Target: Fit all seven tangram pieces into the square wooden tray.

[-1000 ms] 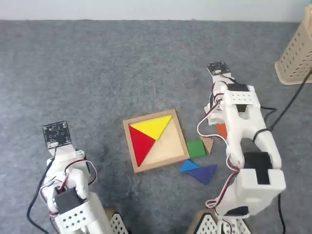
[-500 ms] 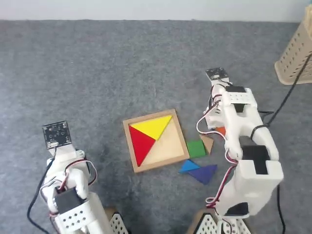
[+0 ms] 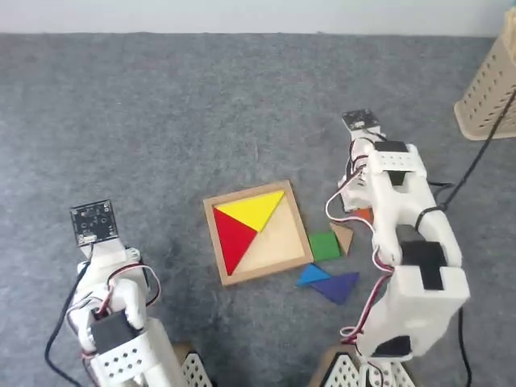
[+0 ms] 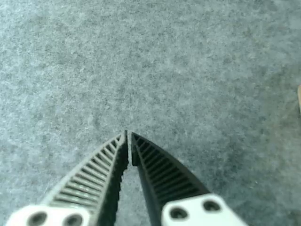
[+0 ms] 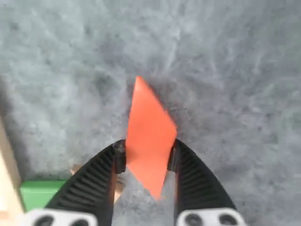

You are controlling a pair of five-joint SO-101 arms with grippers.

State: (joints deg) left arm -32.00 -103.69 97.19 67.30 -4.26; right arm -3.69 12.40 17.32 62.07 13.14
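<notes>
1. We see the right gripper (image 5: 146, 148) clamping the orange piece (image 5: 148, 132) near the tray (image 3: 278, 238); its arm has barely shifted since a second ago.
2. Our left gripper (image 4: 128, 136) hangs closed and empty above the worktop (image 4: 188, 56).

orange piece (image 3: 364, 215): in plain view between right gripper's jaws | green square (image 5: 41, 194): cut off by edge | tray (image 5: 6, 188): cut off by edge
</notes>
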